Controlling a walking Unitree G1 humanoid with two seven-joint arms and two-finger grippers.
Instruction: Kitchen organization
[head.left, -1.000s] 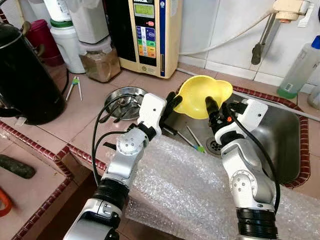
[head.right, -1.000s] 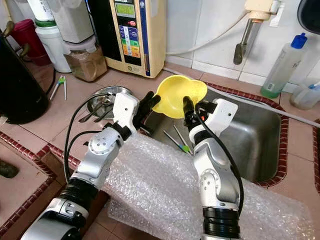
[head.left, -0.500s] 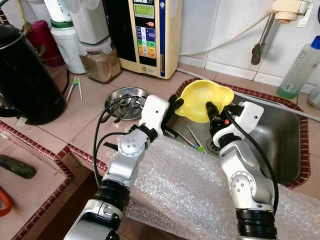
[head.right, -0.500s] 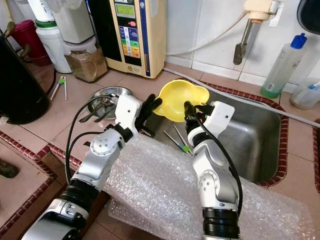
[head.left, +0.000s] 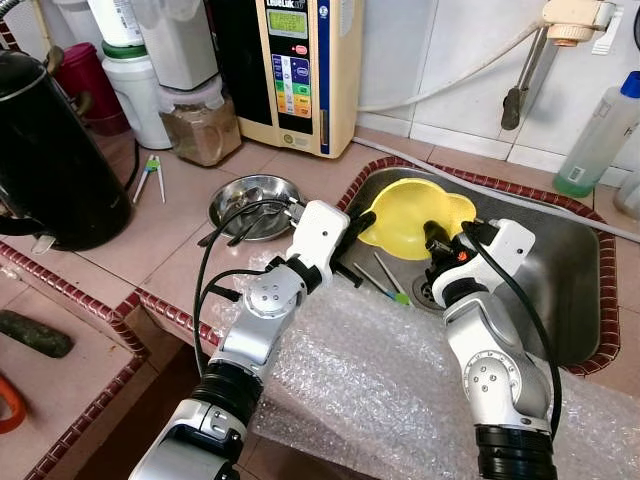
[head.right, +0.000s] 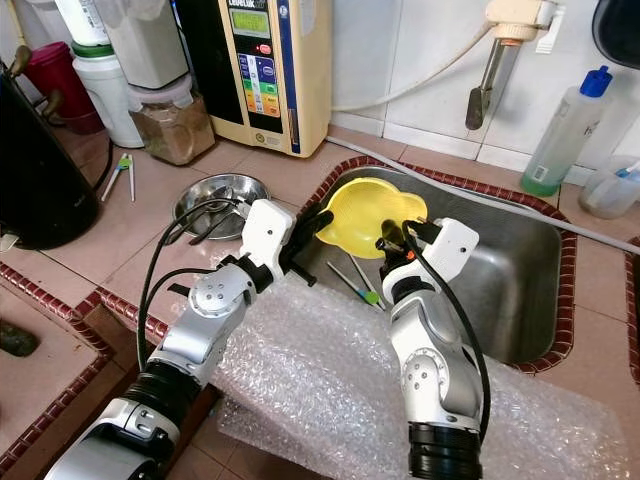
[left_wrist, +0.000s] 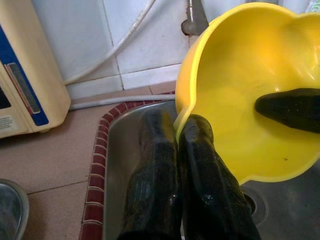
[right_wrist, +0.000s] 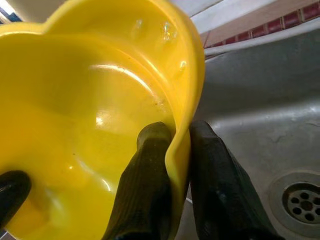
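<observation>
Both grippers are pinching the yellow bowl (head.left: 410, 215) rim, centre frame over the sink (head.left: 575, 290): left gripper (head.left: 362, 219) on its left edge, right gripper (head.left: 436, 238) w/ one finger inside. Bowl is tilting, opening facing up and towards the head camera; right is nearer the drain (head.left: 430, 292).

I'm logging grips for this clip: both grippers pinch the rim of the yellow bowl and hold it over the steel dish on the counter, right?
Not quite. The left gripper and right gripper do each pinch the rim of the yellow bowl, but they hold it over the sink, not over the steel dish, which sits on the counter beside it. The left eye view shows this.
</observation>
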